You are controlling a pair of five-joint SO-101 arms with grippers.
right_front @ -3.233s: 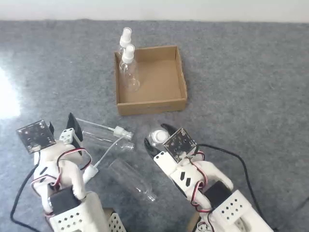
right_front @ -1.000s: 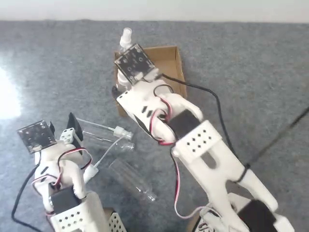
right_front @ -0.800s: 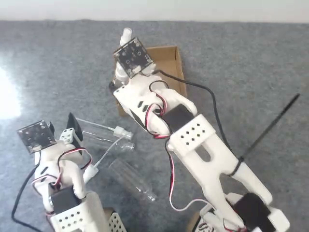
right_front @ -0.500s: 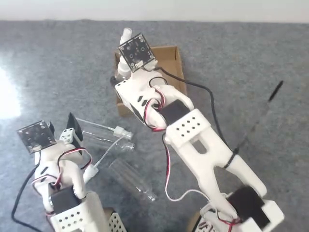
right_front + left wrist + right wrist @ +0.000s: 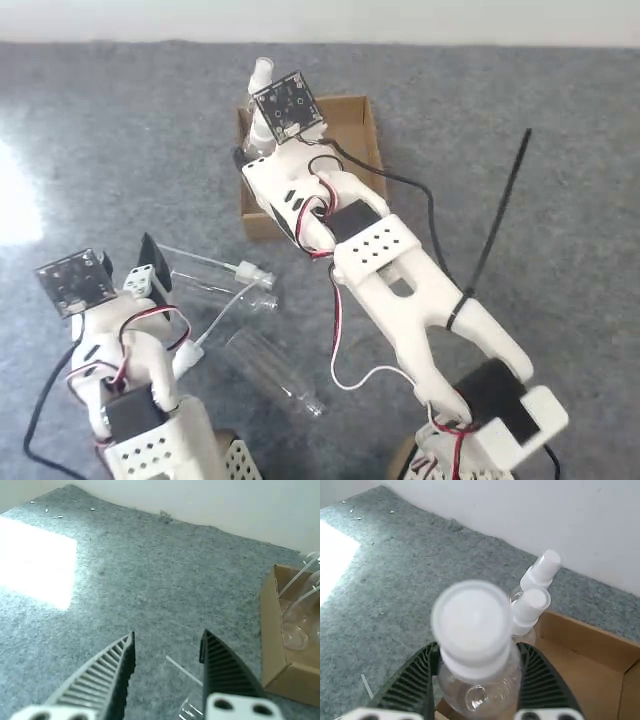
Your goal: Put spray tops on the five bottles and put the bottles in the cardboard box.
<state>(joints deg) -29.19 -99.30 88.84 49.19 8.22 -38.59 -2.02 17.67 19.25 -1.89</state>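
Grey carpeted table (image 5: 520,110), cardboard box (image 5: 372,135), lying bottle (image 5: 212,276), second bottle (image 5: 272,372) nearby

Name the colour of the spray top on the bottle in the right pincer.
White spray top; right wrist view shows it best.

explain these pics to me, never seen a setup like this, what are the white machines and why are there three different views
You are seeing two small white robot arms, left arm and right arm, on a grey mat. One picture looks down from a fixed camera above; the other two come from a camera on each arm's wrist, looking past its pincer. The right pincer is shut on a clear bottle with a white spray top, at the cardboard box, beside two more topped bottles. The left pincer is open and holds nothing. On the mat lie an uncapped bottle, another uncapped bottle, a loose spray top and a second spray top.
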